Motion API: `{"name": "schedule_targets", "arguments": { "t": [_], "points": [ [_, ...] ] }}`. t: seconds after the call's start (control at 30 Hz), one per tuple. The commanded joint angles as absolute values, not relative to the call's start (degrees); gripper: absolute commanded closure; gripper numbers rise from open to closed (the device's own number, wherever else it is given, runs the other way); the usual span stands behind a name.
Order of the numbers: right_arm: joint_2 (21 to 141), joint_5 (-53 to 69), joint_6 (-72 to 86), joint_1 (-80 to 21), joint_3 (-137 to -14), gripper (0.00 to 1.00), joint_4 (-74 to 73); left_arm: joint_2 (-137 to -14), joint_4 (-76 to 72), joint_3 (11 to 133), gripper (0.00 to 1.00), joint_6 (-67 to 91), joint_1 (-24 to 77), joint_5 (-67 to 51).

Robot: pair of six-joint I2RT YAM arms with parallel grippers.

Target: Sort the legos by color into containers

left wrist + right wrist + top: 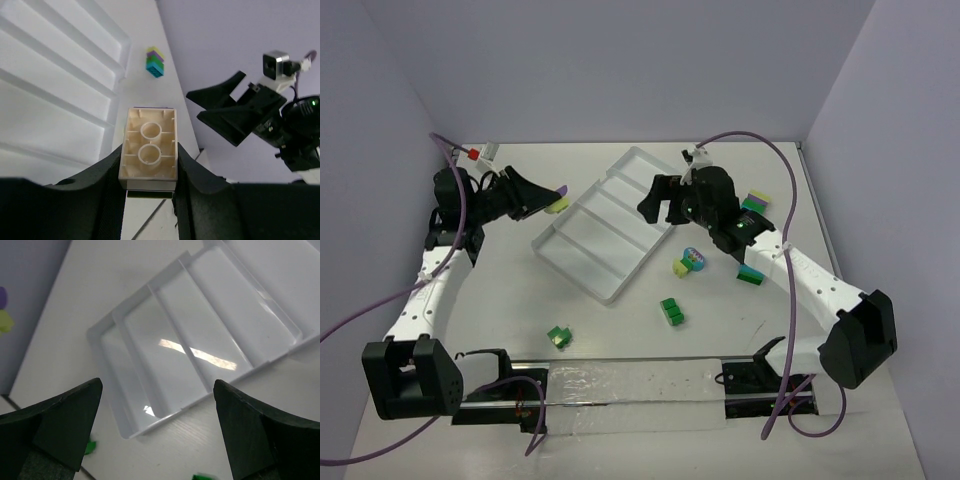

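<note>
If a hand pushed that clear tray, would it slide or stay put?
Probably slides easily: the tray looks like thin, translucent plastic with all five compartments empty, so likely light. It lies flat on a smooth table, so little should hold it. Its low, wide shape makes tipping unlikely.

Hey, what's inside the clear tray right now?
Nothing shows in any compartment of the tray. From above, the right gripper covers part of one edge.

Bright, even light from above casts soft shadows on the white counter [620, 330], a glare streak crosses the clear tray [200, 354], and the close foreground is blurred
</note>
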State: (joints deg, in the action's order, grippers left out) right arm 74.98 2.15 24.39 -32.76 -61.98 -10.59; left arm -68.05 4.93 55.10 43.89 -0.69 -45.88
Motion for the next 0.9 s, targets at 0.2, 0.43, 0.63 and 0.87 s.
{"name": "schedule_targets", "arguments": {
  "t": [0.2,0.43,0.63,0.87],
  "points": [
    [73.2,28.4,34.0,-32.7,-60.7,0.00,11.4,-68.5,-27.3,48.9,1.00,62.6,3.4,-55.2],
    [78.5,39.2,44.4,-32.8,-59.7,0.08,23.6,-72.0,-51.6,39.5,1.00,81.5,5.4,-50.7],
    [83.5,42.3,53.6,-32.8,-59.2,0.16,34.5,-73.7,-54.7,38.5,1.00,84.0,6.9,-48.8],
    [87.9,43.7,56.8,-33.0,-59.9,0.19,39.0,-74.1,-53.2,39.4,1.00,82.7,7.7,-48.5]
  ]
}}
